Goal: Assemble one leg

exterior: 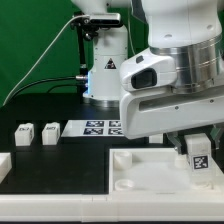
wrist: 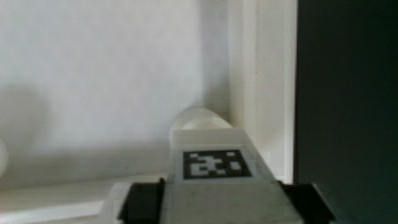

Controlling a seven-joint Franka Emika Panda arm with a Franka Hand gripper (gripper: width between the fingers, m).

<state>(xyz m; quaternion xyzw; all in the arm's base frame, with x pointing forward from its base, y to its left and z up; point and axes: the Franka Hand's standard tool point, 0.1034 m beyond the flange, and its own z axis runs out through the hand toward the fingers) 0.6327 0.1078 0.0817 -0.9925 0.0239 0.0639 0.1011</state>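
My gripper [exterior: 195, 162] is shut on one leg [exterior: 197, 149], a small white post with a black-and-white tag. It holds the leg over the right end of the large flat white piece [exterior: 140, 172]. In the wrist view the leg [wrist: 214, 150] sits between the two dark fingers [wrist: 146, 200], tag facing the camera. Its far end lies at an inner corner of the white piece [wrist: 107, 90], beside a raised wall [wrist: 263, 80]. Whether it touches I cannot tell. Two more legs [exterior: 22, 133] [exterior: 48, 131] stand at the exterior view's left.
The marker board [exterior: 103, 127] lies flat behind the white piece. The arm's base [exterior: 105, 70] stands behind it with a cable running to the left. Another white part [exterior: 4, 165] shows at the left edge.
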